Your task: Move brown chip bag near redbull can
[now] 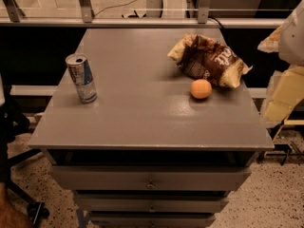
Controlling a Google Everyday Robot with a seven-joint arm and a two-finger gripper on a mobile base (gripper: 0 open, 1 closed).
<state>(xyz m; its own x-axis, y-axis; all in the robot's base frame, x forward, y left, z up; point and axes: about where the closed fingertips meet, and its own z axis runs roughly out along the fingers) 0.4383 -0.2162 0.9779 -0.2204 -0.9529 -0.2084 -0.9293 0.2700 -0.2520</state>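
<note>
Three things sit on the grey bench (142, 122) in the one camera view, so this is a quick one. The brown chip bag (209, 61) lies crumpled in the upper right of the frame, near the bench's far right corner. A small orange fruit (201, 89) sits just in front of it, close to its lower edge. The redbull can (81, 78) stands upright at the left of the frame, well apart from the bag.

As for the tool (281, 93), I take it to be part of the pale cream hardware poking in at the right edge of the frame, off the side of the bench and near the bag without touching it. Can't tell how far open it is. The bag rests on the bench by itself, so I'd say the tool has hold of nothing.

My read is that this is the approach stage and the grasp isn't made yet. The next move calls for coming in over the bag and pinching the crinkly foil without bumping the fruit. After that it's a carry leftward and a set-down beside the can, gently, since a slim can like that probably tips easily.
</note>
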